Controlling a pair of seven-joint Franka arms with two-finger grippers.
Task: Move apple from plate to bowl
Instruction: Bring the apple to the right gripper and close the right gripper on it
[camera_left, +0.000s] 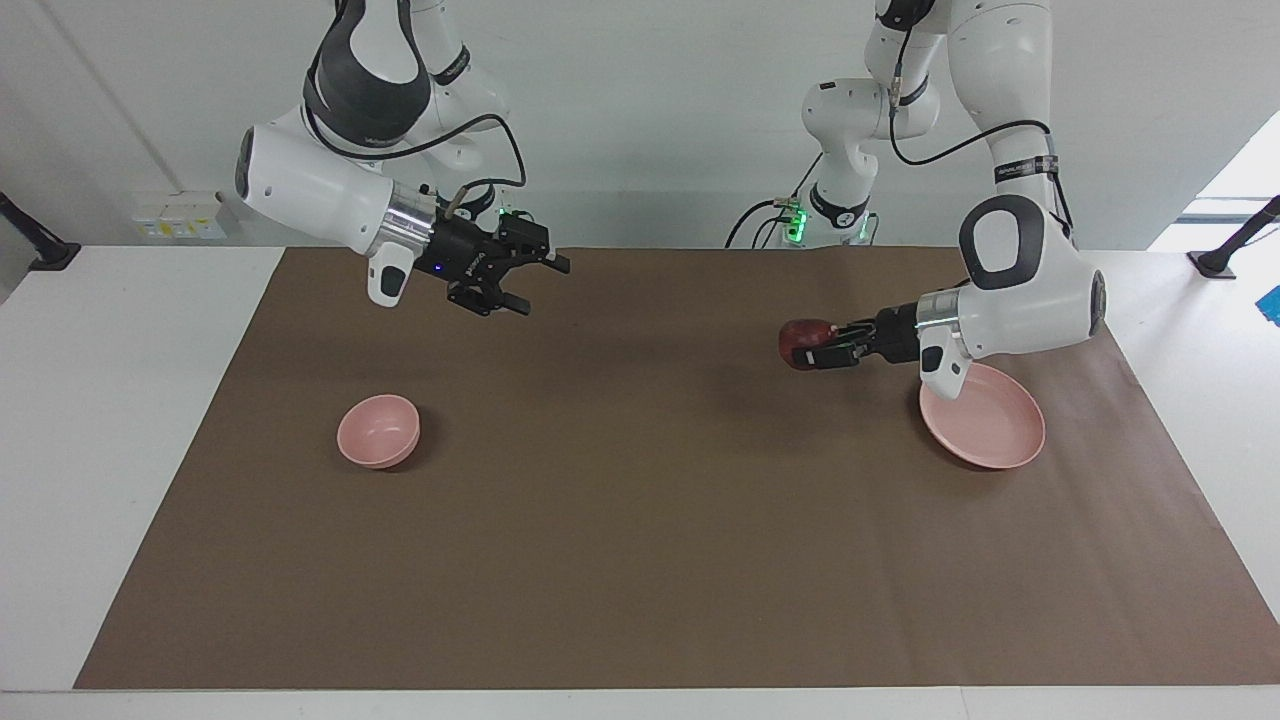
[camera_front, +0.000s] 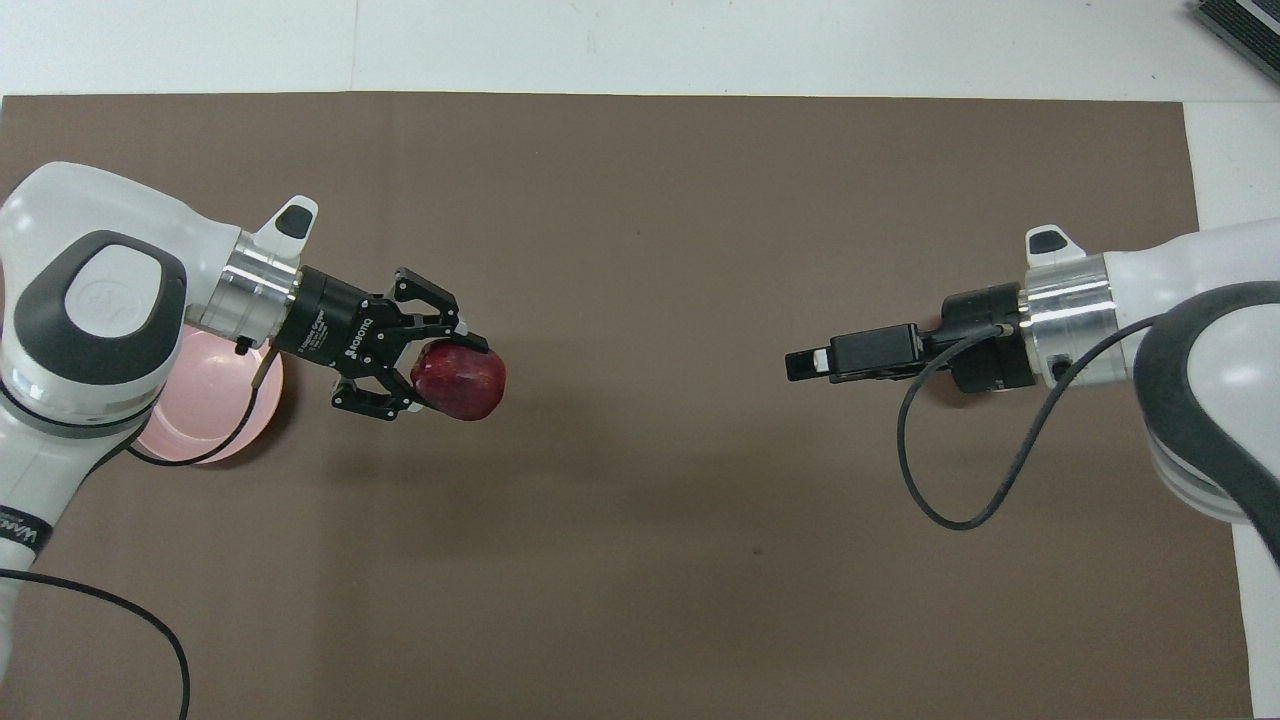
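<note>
Overhead view: plate (camera_front: 200, 420) partly arm-hidden.

A white bench (camera_left: 120, 420) carries a wide brown mat (camera_left: 640, 560). A plain white wall (camera_left: 640, 110) rises at its edge, bearing a socket plate (camera_left: 180, 217); daylight enters at one side.

One camera looks from high across the table (camera_left: 640, 560) at both robots; another looks steeply down above them; both share the brown mat (camera_front: 640, 560).
</note>
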